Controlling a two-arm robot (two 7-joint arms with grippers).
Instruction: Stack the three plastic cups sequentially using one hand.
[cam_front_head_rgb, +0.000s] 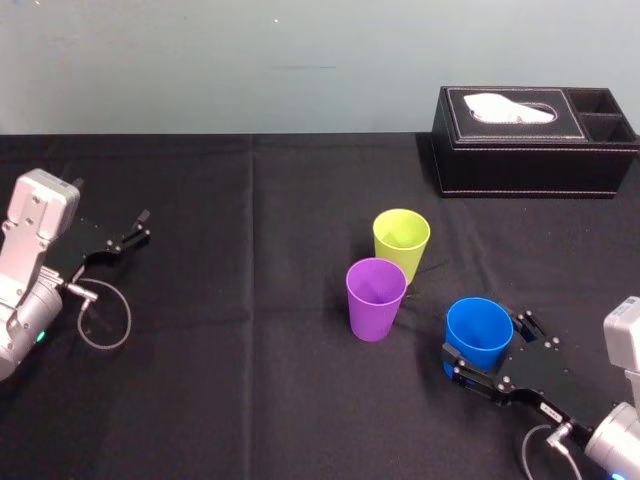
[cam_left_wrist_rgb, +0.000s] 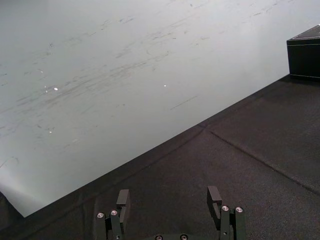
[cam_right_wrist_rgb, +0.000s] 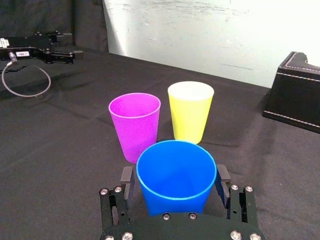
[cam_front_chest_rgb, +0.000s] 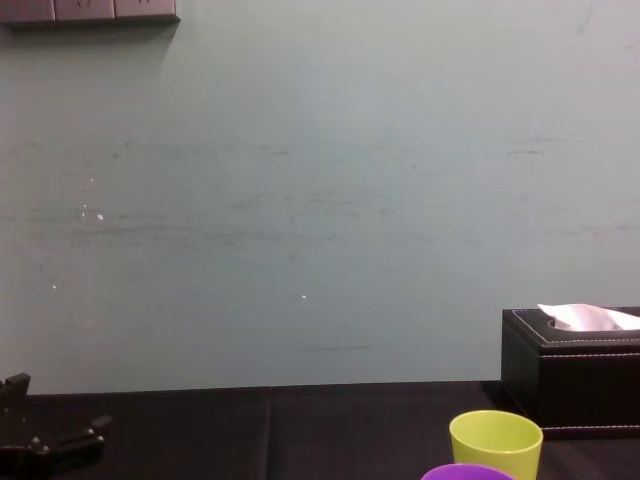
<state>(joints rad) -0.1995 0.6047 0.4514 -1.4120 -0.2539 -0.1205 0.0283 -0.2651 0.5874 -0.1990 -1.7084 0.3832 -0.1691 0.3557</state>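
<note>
Left gripper (cam_front_head_rgb: 142, 227): parked far to the left of the purple cup (cam_front_head_rgb: 376, 300), low over the black-covered table (cam_front_head_rgb: 250, 400). Fingers spread wide and empty. Arm cut off by the head view's left edge. Grey cable (cam_front_head_rgb: 105, 322) looped beside it.

Purple cup: upright, mouth up, near the middle of the table. Cut off by the lower edge of the chest view, so just the rim is seen there.

Yellow-green cup (cam_front_head_rgb: 401, 245): upright, just behind the purple cup and slightly to its right. Close to it but apart. Lower half cut off in the chest view.

Blue cup (cam_front_head_rgb: 478, 335): upright, to the right of the purple cup and a little nearer the robot, standing apart from it. Base hidden behind the gripper body in the right wrist view, so hard to tell whether standing on the cloth or raised.

Right gripper (cam_right_wrist_rgb: 175, 176): right of the purple cup, jaws wide apart and straddling the blue cup, one finger on each side. Fingers (cam_right_wrist_rgb: 127, 179) partly hidden by the cup wall. Contact with the cup not clear enough to call.

Black tissue box (cam_front_head_rgb: 535, 140): well behind and to the right of the purple cup, at the table's back edge. White tissue showing at the top. Right end cut off in the chest view.
</note>
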